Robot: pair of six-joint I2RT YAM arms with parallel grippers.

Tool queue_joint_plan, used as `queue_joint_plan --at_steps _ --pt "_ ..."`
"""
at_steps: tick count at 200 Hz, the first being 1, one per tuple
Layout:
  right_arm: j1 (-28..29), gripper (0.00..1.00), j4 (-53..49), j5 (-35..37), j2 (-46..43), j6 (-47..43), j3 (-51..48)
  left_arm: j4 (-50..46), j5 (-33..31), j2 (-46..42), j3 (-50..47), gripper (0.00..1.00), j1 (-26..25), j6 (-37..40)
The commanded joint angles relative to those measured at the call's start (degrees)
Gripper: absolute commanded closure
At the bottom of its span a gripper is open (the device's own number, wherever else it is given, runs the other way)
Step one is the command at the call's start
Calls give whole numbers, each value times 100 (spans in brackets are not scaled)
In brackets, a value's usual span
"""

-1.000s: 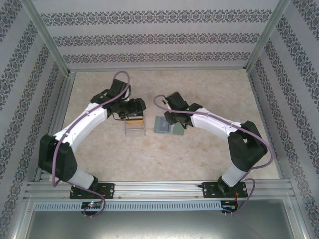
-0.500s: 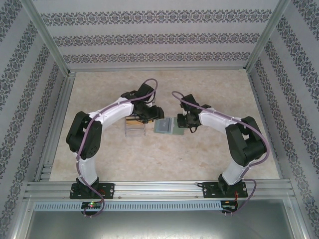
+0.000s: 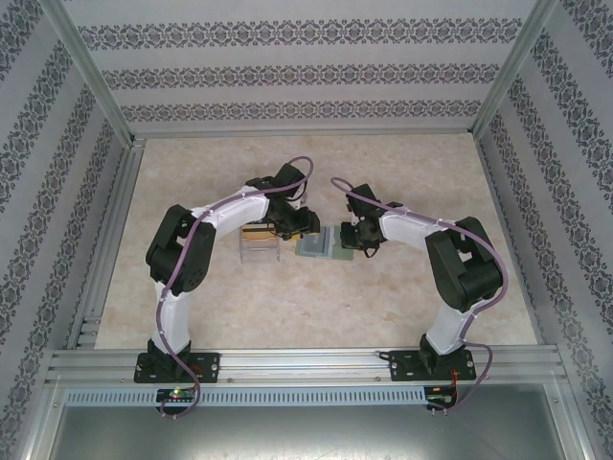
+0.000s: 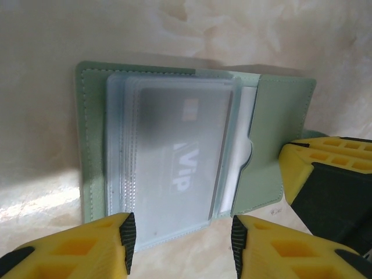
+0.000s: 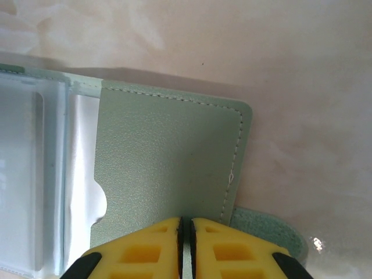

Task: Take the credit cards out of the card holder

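From above, finds the card holder [image 3: 321,247] lying open on the table [image 3: 192,287], just right of a clear plastic box [image 3: 259,247], with the left tool [image 3: 303,232] over its left half and the right tool [image 3: 349,240] at its right edge; loses much of both panels under the arms. From the left wrist, looks down on the holder's clear sleeves [image 4: 119,151] with a pale credit card [image 4: 186,145] marked VIP inside. Shows the left tool [image 4: 180,247] spread, one finger either side of the sleeve stack's near edge, gripping nothing. Catches the right tool [image 4: 317,186] resting against the right panel. Reads as the reach for a card, with none out yet. Calls next for closing on the card's edge alone, not the sleeve, and drawing it free with the holder pinned. From the right wrist, shows the right tool [image 5: 184,232] pressed together at the near edge of the green pocket panel [image 5: 168,157]; cannot tell whether nipping that edge or merely bearing down. Leaves the card's colour veiled by frosted plastic and the number of cards unclear.
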Motion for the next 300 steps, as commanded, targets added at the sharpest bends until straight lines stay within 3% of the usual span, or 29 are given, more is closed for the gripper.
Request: queue_joint_plan --at_steps 1,141,178,215,244,300 --pt "-23 85 -3 -113 164 112 -63 20 101 213 106 51 -83 144" --pt "-19 84 -4 -164 143 190 -105 407 576 263 77 49 -196 99" --pt "-14 84 -12 -165 136 201 -100 469 696 306 79 41 -231 108" --pt "-14 83 7 -165 120 231 -107 478 729 315 79 17 -231 130" --pt "-21 76 42 -169 111 276 -111 515 778 324 61 8 -231 152" --pt "-50 75 125 -254 129 346 -95 681 1005 369 60 6 -231 170"
